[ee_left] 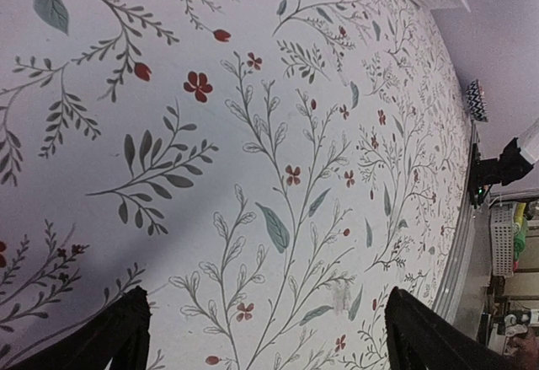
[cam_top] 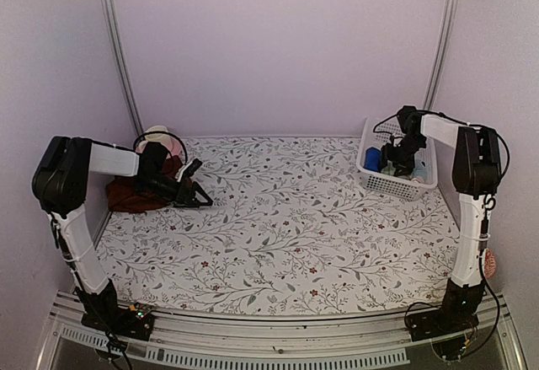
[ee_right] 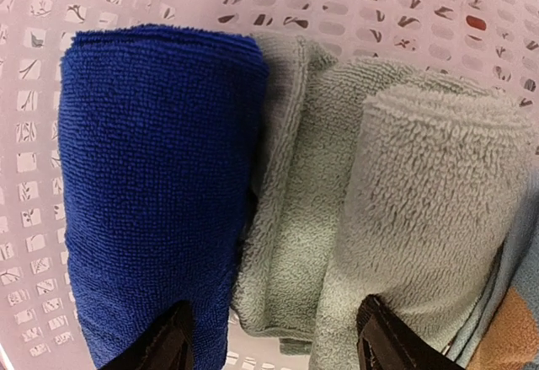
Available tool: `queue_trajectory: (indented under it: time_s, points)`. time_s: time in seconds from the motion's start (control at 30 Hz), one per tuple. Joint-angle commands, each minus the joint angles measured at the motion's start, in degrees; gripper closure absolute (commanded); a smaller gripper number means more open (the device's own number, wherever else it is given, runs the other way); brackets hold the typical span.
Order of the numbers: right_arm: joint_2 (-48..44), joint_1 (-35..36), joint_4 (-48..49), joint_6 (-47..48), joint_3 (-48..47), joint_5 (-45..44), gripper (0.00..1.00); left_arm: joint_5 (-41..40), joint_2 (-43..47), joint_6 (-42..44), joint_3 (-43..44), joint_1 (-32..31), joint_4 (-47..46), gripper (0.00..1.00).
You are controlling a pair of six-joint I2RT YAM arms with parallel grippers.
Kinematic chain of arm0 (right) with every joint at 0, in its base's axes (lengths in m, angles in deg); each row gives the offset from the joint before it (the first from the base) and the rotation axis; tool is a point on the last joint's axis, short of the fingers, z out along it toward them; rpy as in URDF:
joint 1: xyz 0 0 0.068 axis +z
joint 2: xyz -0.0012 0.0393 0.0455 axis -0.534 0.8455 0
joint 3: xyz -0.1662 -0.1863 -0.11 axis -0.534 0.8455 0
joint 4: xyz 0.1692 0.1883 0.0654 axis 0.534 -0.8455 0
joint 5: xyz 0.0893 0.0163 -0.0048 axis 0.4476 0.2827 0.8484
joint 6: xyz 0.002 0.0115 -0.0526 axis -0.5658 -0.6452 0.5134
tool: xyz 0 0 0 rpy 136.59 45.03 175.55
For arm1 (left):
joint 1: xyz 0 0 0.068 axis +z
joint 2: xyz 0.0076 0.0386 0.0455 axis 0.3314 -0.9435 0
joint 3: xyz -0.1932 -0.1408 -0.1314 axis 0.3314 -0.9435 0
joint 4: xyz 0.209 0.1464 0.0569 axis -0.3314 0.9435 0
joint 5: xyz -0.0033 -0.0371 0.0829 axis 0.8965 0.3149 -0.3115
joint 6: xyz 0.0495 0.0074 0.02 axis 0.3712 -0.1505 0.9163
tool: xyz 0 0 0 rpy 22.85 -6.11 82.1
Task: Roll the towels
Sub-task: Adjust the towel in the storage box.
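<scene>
— Where is the maroon towel (cam_top: pixel 128 195)?

— Bunched in a heap at the far left of the floral covering (cam_top: pixel 286 227), close to the wall. The left gripper (cam_top: pixel 200 185) hangs just beside it, on the side towards the middle. Its jaws are spread wide over bare print with nothing between them.

— And the other arm?

— The right gripper (ee_right: pixel 276 315) is down inside the white basket (cam_top: pixel 394 186) at the far right. Its fingers stand apart, one tip over a dark blue roll (ee_right: pixel 152 193) and the other over a grey-green roll (ee_right: pixel 429 210). Whether they press the cloth, I cannot tell.

— The light-blue towel (ee_right: pixel 515 260)?

— Also in the basket. A pale blue edge with an orange-pink patch peeks out beside the grey-green roll.
</scene>
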Motion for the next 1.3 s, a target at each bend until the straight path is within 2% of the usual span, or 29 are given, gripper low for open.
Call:
queue_trajectory:
  time_s: [0.0, 0.27, 0.57, 1.27]
  points:
    - [0.95, 0.79, 2.72, 0.44, 0.16, 4.46, 0.33, 1.1, -0.77, 0.79, 1.14, 0.67, 0.56, 0.03]
    - [0.68, 1.45, 1.25, 0.91, -3.4, 4.24, 0.34, 1.33, -0.96, 0.69, 1.19, 0.63, 0.56, 0.03]
    - [-1.53, 1.33, -6.07, -0.02, -9.4, -8.3, 0.33, 1.47, -1.14, 0.71, 1.27, 0.61, 0.58, 0.03]
    - [-1.18, -0.82, -3.34, -2.63, -1.74, -10.18, 0.34, 1.54, -0.76, 0.82, 1.05, 0.65, 0.65, 0.03]
